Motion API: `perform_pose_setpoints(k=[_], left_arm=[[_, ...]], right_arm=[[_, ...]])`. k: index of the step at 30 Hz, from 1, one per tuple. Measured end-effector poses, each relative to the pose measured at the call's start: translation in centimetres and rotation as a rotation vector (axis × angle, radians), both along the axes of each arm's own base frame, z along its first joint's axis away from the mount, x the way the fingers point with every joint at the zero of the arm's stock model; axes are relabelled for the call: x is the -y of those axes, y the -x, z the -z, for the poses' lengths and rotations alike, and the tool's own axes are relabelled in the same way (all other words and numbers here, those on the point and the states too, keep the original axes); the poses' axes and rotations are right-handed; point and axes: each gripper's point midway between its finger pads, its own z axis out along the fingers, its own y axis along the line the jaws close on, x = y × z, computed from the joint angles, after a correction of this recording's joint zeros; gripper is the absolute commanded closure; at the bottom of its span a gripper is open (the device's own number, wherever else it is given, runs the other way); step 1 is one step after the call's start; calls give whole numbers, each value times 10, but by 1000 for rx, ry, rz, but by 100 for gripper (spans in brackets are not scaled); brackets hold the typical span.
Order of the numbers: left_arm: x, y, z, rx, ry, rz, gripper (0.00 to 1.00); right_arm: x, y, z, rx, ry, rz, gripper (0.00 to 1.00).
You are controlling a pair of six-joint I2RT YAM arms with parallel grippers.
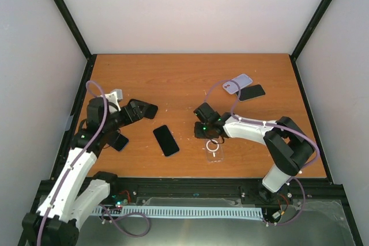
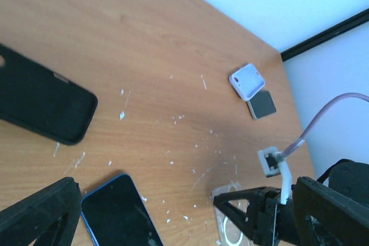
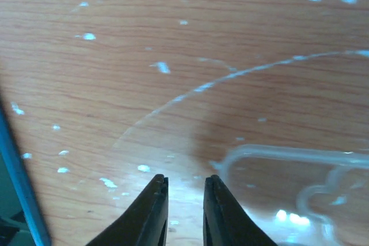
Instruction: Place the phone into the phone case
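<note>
The phone [image 1: 166, 140] lies face up near the table's middle, black screen with a blue rim, also seen in the left wrist view [image 2: 118, 214] and as a blue edge [image 3: 17, 171] in the right wrist view. A clear phone case [image 1: 214, 150] with a white ring lies flat to its right. My right gripper [image 1: 203, 133] is down at that clear case's [image 3: 288, 182] far-left corner. Its fingertips [image 3: 184, 191] are all but together, with only bare wood in the thin gap. My left gripper [image 1: 144, 110] hovers wide open beyond the phone and holds nothing.
A lilac case [image 1: 238, 83] and a dark-screened phone lie at the back right. A large black case [image 2: 43, 102] lies on the left, near the left arm. White flecks dot the wood. Dark frame posts and pale walls enclose the table.
</note>
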Motion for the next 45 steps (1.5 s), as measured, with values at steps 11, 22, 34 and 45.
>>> perform_pose_setpoints(k=[11, 22, 34, 45], left_arm=[[-29, 27, -79, 276, -87, -103, 0], [-65, 63, -119, 504, -136, -272, 0], [-76, 69, -123, 538, -151, -327, 1], [-78, 68, -122, 537, -155, -335, 1]], right_arm=[[-83, 5, -38, 104, 22, -156, 38], [-141, 13, -24, 155, 133, -345, 19], [-170, 12, -12, 154, 181, -433, 17], [-165, 20, 9, 105, 237, -456, 17]])
